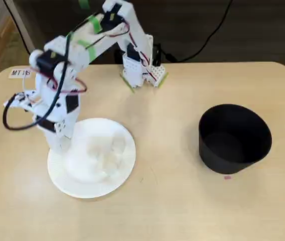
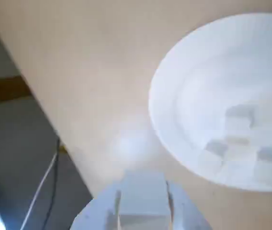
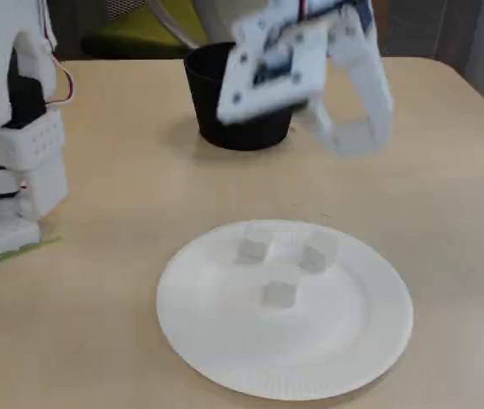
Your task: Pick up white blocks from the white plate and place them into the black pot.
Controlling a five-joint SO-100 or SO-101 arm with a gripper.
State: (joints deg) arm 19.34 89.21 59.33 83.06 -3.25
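Note:
The white plate [image 1: 62, 173] lies on the table at the left in a fixed view. It also shows in the wrist view [image 2: 174, 86] and in another fixed view [image 3: 208, 341]. White blocks [image 3: 280, 294] lie in a loose cluster on it, and they also show in the wrist view [image 2: 239, 120]. My gripper [image 2: 143, 208] is shut on one white block [image 2: 143, 191] and holds it raised by the plate's edge. It is blurred in a fixed view [image 3: 357, 136] and stands at the plate's left rim in the other [image 1: 58, 140]. The black pot [image 1: 234, 138] stands far right, apart from the gripper.
The arm's white base [image 1: 142, 70] is clamped at the table's far edge and also shows in the other fixed view [image 3: 12, 170]. Black cables run behind it. The table's edge [image 2: 45, 120] lies close to the plate in the wrist view. Bare tabletop lies between plate and pot.

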